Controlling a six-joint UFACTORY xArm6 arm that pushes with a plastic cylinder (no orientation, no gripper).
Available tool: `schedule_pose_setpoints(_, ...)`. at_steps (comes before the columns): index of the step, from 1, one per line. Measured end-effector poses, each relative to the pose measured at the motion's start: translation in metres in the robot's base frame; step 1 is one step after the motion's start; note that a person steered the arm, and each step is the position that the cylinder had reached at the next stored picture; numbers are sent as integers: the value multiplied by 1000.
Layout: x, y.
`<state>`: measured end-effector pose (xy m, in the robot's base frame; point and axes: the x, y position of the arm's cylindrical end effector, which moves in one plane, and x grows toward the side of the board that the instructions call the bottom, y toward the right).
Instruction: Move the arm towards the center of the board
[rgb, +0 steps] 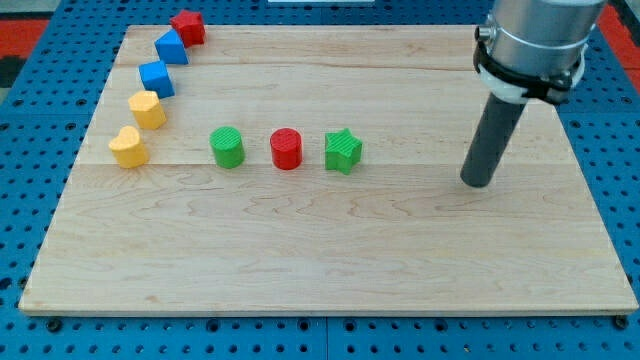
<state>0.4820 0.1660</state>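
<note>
My tip (477, 183) rests on the wooden board (330, 250) at the view's right, well to the right of the green star block (342, 151). A row runs across the middle: a green cylinder (227, 147), a red cylinder (286, 149) and the green star. At the view's upper left, a curved line of blocks holds a red star-like block (188, 27), a blue block (171, 47), a second blue block (156, 78), a yellow block (147, 109) and a yellow heart-like block (128, 147). My tip touches no block.
The board lies on a blue pegboard surface (620, 180) that shows around its edges. The arm's silver and black body (535, 40) hangs over the board's upper right corner.
</note>
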Motion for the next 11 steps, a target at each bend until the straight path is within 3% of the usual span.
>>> schedule_pose_setpoints(1, 55, -40)
schedule_pose_setpoints(2, 71, -126)
schedule_pose_setpoints(4, 53, -348)
schedule_pose_setpoints(5, 40, -377)
schedule_pose_setpoints(7, 39, -379)
schedule_pose_setpoints(10, 28, -470)
schedule_pose_setpoints(11, 11, -461)
